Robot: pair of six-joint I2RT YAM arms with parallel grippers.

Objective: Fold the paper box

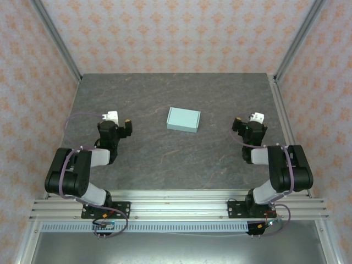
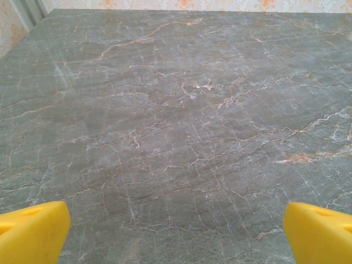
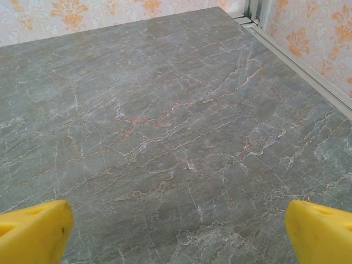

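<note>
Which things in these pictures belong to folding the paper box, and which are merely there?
Belong to the job:
paper box, a shallow box shape mid-table
left end effector, open
right end effector, open

Merely there:
stone-patterned table
patterned walls
metal frame rail

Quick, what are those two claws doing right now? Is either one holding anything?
Left gripper: jaws wide open, holding nothing.
Right gripper: jaws wide open, holding nothing.
</note>
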